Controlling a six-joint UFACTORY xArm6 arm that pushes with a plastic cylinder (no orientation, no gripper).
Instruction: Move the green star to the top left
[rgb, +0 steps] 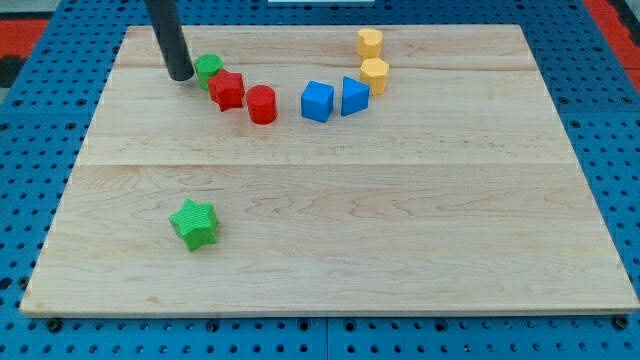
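The green star lies on the wooden board at the view's lower left. My tip is at the view's upper left, far above the star. It stands right beside a round green block, on that block's left, touching or nearly touching it.
A red star and a red cylinder sit just right of the green round block. A blue cube-like block and a blue triangular block lie near the top middle. Two yellow blocks stand above them.
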